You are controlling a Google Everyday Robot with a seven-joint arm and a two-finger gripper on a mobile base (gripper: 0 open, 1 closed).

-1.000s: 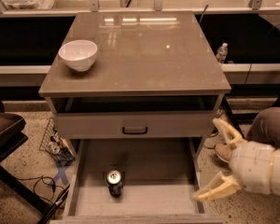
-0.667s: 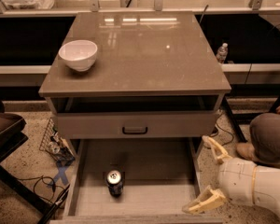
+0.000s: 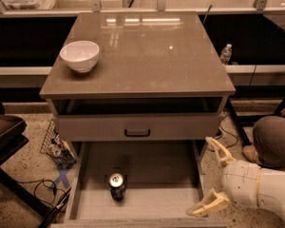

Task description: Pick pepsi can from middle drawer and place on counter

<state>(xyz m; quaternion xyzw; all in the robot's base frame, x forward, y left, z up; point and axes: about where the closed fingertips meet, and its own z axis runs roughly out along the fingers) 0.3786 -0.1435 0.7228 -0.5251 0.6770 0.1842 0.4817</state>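
The pepsi can (image 3: 117, 185) stands upright on the floor of the open middle drawer (image 3: 152, 167), left of the drawer's centre and toward its front. Its silver top faces the camera. The counter (image 3: 147, 51) is the glossy grey-brown top of the cabinet above. My gripper (image 3: 213, 175) is at the lower right, beside the drawer's right wall and well to the right of the can. Its two cream fingers (image 3: 217, 149) are spread wide and hold nothing.
A white bowl (image 3: 80, 55) sits on the counter's left side. A closed drawer front with a dark handle (image 3: 137, 133) lies above the open drawer. A person's knee (image 3: 273, 139) is at the right. A water bottle (image 3: 225, 53) stands behind the cabinet at the right. Cables and a wire basket (image 3: 54, 146) lie on the floor at the left.
My gripper has moved down. The can and bowl have not moved.
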